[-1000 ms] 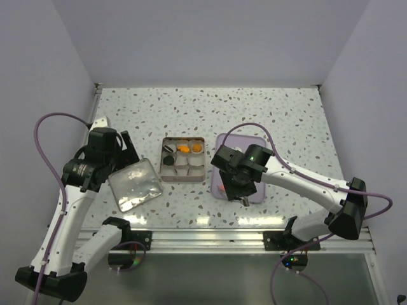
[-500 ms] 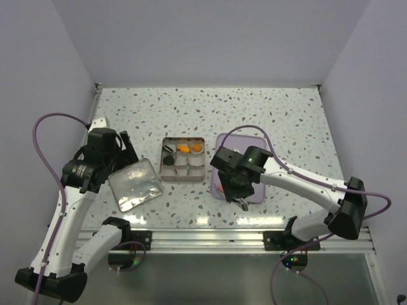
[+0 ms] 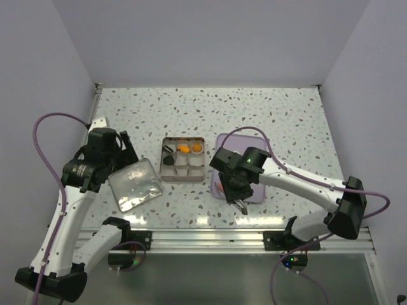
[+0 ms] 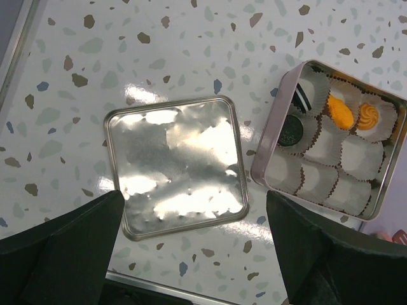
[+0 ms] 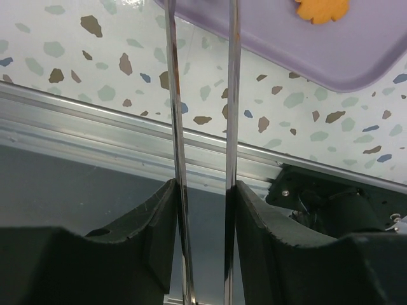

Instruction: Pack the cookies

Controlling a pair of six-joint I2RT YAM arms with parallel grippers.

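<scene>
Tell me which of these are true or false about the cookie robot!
1. The lid sits on the tin. False: it lies on the table beside the tin.
2. The tin holds orange cookies and black cookies. True.
3. Every paper cup is full. False: most are empty.
4. The left gripper holds a cookie. False: it is open and empty.
5. One orange cookie lies on the purple tray. True.
6. The right gripper holds tweezers. True.
</scene>
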